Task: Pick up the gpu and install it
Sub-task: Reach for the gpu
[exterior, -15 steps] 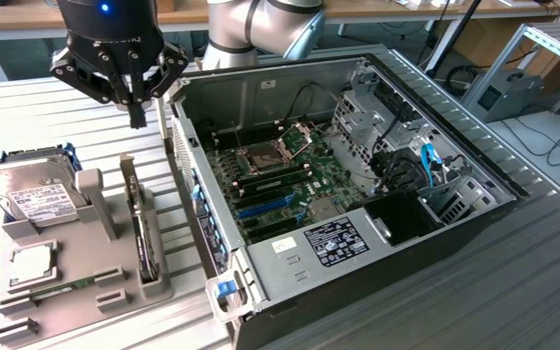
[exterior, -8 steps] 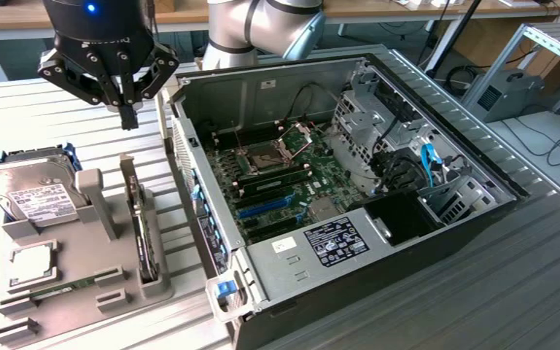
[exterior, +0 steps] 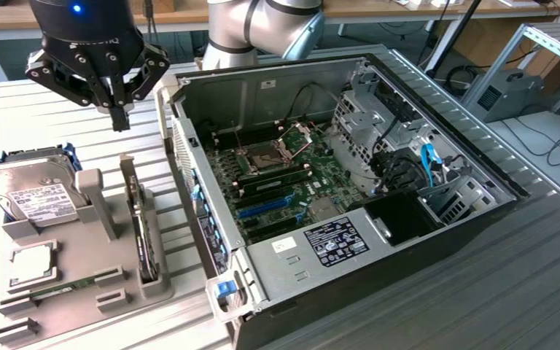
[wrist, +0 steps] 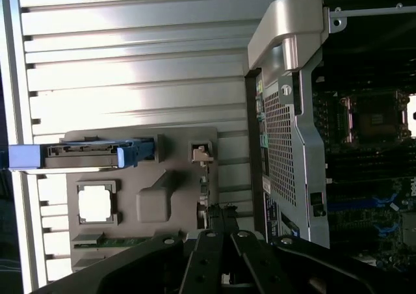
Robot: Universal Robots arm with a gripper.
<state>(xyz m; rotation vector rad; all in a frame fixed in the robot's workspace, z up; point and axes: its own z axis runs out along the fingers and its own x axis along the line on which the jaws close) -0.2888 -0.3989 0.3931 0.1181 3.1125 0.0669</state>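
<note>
**Metal computer case sitting open, install not begun**

Grey tray is sitting just beside it. Gripper is hovering above the tray, pinched closed and empty. The gpu is standing on edge in its tray slot, not yet picked.

1. This is a robotics lab: a silver-grey jointed robot arm with a black gripper hangs over a ribbed aluminium table.
2. An opened black desktop computer case lies on it.
3. Behind stand pale wooden workbenches, an aluminium-profile frame and loose black cables.
</note>
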